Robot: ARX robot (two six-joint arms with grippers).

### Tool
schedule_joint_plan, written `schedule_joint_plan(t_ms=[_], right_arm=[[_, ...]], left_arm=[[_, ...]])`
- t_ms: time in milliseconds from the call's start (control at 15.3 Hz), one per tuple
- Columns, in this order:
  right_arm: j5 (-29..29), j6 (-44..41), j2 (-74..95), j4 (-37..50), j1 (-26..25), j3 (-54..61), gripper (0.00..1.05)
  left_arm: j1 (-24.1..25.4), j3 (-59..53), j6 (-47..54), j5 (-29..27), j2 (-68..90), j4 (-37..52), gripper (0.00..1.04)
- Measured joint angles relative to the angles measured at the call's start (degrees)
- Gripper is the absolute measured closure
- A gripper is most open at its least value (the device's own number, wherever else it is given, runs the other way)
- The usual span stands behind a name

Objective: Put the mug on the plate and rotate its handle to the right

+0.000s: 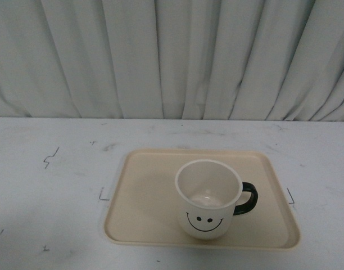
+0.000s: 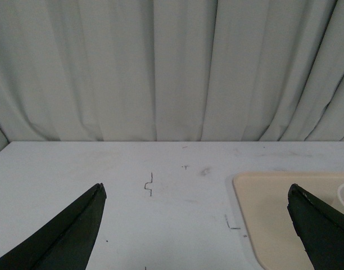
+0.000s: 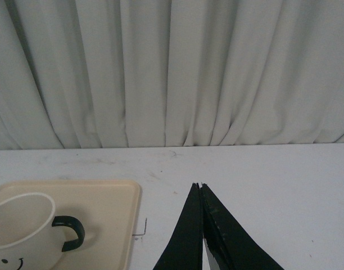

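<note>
Standing upright on the plate [image 1: 144,214], mug [image 1: 208,199], handle [image 1: 248,198] pointing right. Left gripper [image 2: 197,225] spread wide; right gripper [image 3: 201,225] pressed closed, empty.

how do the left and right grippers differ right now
The left gripper is open, its fingers far apart at either side of its wrist view; the right gripper is shut, fingertips pressed together. The left gripper looks past the plate's far left corner; the right gripper sits to the right of the plate, with the mug and its handle in sight. Both have dark fingers and hold nothing.
</note>
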State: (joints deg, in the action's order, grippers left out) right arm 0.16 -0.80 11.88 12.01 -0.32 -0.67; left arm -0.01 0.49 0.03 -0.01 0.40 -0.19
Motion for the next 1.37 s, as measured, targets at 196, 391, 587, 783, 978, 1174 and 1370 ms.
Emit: schedule_joint_plan(t_ms=[196,391,587,783,978,1174,1370], right_arm=[[0.0,0.0,-3.5,-4.4,0.0,0.0,1.03],[-0.1,0.0,-11.6,-12.5,0.0,0.0,1.03],[-0.2,0.0,-11.7,-12.2,0.0,0.0,0.72],[-0.2,0.0,-11.7,-12.2,0.0,0.0,0.36],[-0.2,0.2,-11.7,-12.2,0.0,0.0,0.05],[-0.2,0.2,-11.7,-12.2,0.0,0.0,0.06],[-0.2,0.2,-11.7,-12.2,0.0,0.0,0.06]], left_arm=[[0.0,0.0,0.0,0.0,0.0,0.0,0.07],[0.0,0.0,0.0,0.0,0.0,0.0,0.07],[0.0,0.0,0.0,0.0,0.0,0.0,0.07],[0.0,0.0,0.0,0.0,0.0,0.0,0.07],[0.0,0.0,0.0,0.0,0.0,0.0,0.07],[0.0,0.0,0.0,0.0,0.0,0.0,0.07],[0.0,0.0,0.0,0.0,0.0,0.0,0.07]])
